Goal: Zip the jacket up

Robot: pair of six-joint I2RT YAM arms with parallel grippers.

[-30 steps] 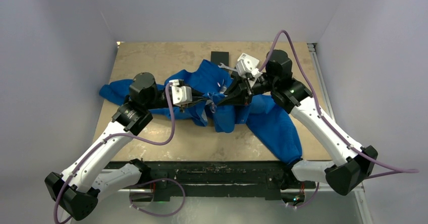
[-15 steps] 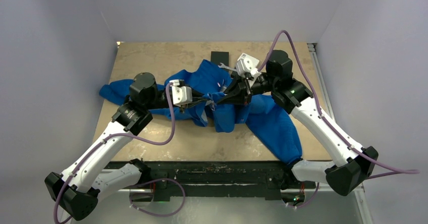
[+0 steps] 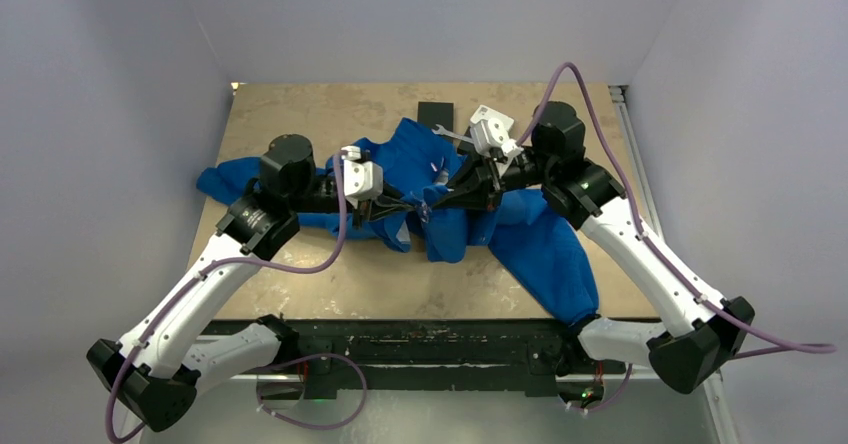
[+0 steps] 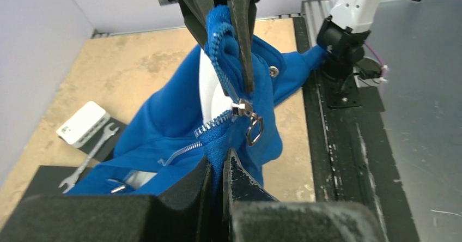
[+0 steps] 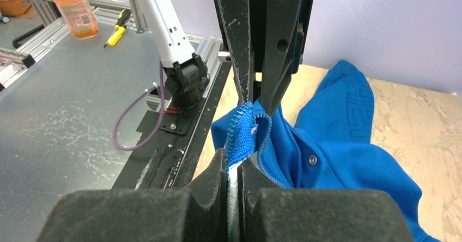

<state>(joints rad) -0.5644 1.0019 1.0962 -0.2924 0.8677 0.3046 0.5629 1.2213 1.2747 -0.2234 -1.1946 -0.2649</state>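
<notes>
Your left gripper [image 4: 220, 167] pinches jacket [image 4: 163, 116], zipper slider [image 4: 241, 109] just ahead; your right gripper [image 5: 234, 168] clamps jacket too, opposite.

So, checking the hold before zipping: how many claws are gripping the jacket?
2. The left claw pinches the jacket next to the zipper slider; the right claw pinches the zipper edge just beyond it.

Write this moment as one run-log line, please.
left gripper: shut on jacket zipper edge | right gripper: shut on jacket zipper edge | slider: between grippers, ungripped | jacket: bunched on table
</notes>
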